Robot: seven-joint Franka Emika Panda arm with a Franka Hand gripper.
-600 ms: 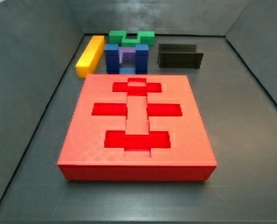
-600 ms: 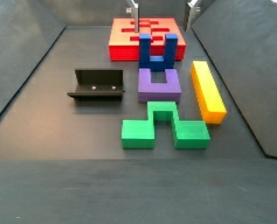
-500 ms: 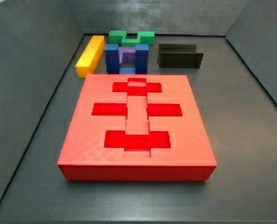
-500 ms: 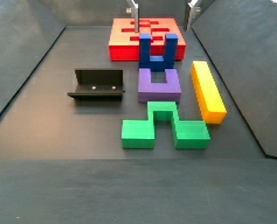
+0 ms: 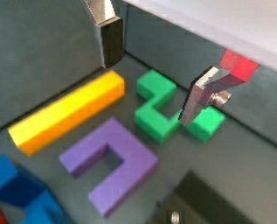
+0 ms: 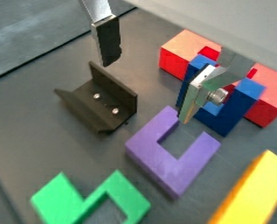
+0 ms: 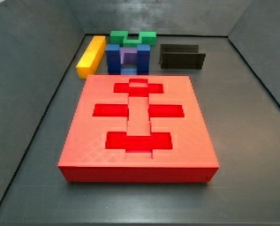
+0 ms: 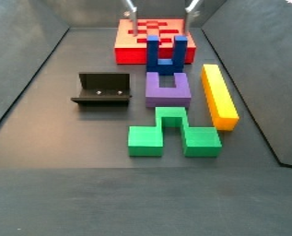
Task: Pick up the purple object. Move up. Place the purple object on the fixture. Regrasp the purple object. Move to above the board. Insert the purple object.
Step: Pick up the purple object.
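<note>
The purple object (image 8: 168,88) is a U-shaped block lying flat on the floor between the blue blocks (image 8: 164,57) and the green notched block (image 8: 173,132). Both wrist views show it below me (image 5: 111,162) (image 6: 169,155). My gripper (image 8: 162,6) hangs high over the pieces, open, with only its fingertips (image 8: 131,7) showing at the frame edge. In both wrist views the gripper (image 5: 148,90) (image 6: 148,89) holds nothing. The black fixture (image 8: 101,89) (image 6: 100,105) stands beside the purple object. The red board (image 7: 83,132) (image 8: 130,41) lies beyond the blue blocks.
A long yellow bar (image 8: 218,94) (image 5: 65,109) lies along the other side of the purple object. Grey walls enclose the floor on all sides. In a side view the pieces (image 7: 132,53) cluster behind the board's far end, with no gripper in sight.
In a side view the fingertips at the top edge have shifted left and slightly down. No piece has moved.
</note>
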